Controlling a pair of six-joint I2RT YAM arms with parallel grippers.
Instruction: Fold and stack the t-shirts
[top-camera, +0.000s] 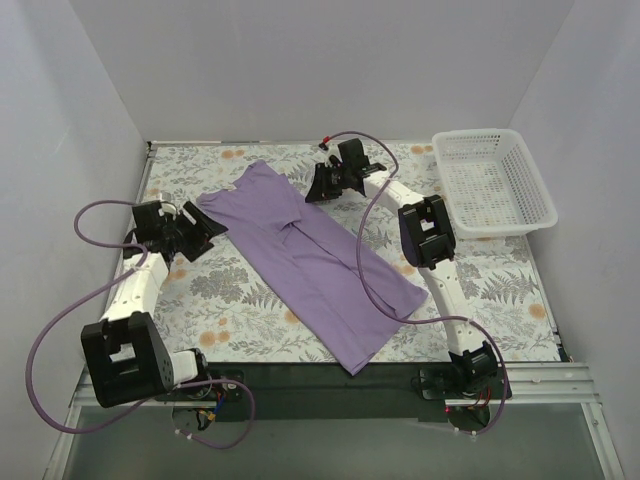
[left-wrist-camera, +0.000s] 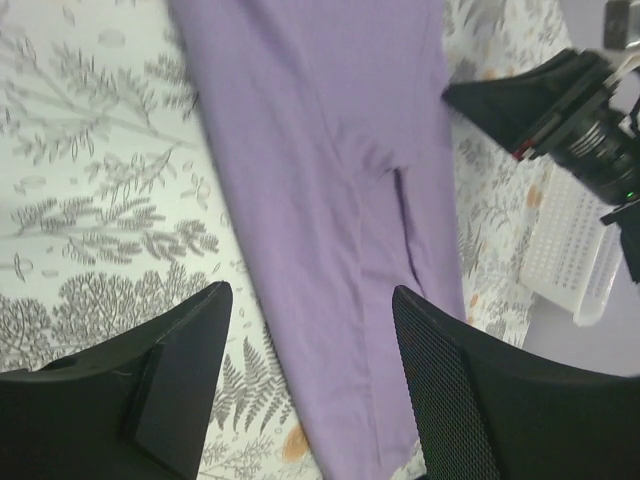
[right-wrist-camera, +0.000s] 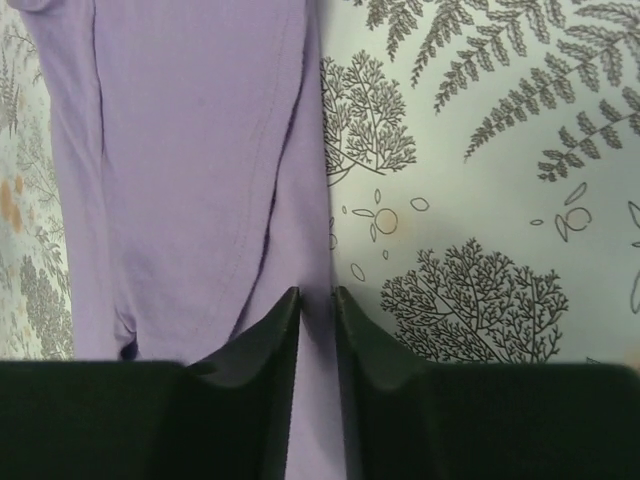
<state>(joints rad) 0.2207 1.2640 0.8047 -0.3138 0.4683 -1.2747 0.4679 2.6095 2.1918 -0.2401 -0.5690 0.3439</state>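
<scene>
The left gripper (top-camera: 205, 232) hangs wide open and empty just beside the t-shirt (top-camera: 310, 260), a long strip folded lengthwise that lies diagonally across the table (top-camera: 500, 280). The right gripper (right-wrist-camera: 316, 295) is nearly closed, apparently pinching the shirt's right edge. Both should probably hold matching corners and lift evenly, so the fold lands square.

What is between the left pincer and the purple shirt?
Nothing I can see. The open left pincer faces the edge of the shirt, with a clear gap between them.
</scene>
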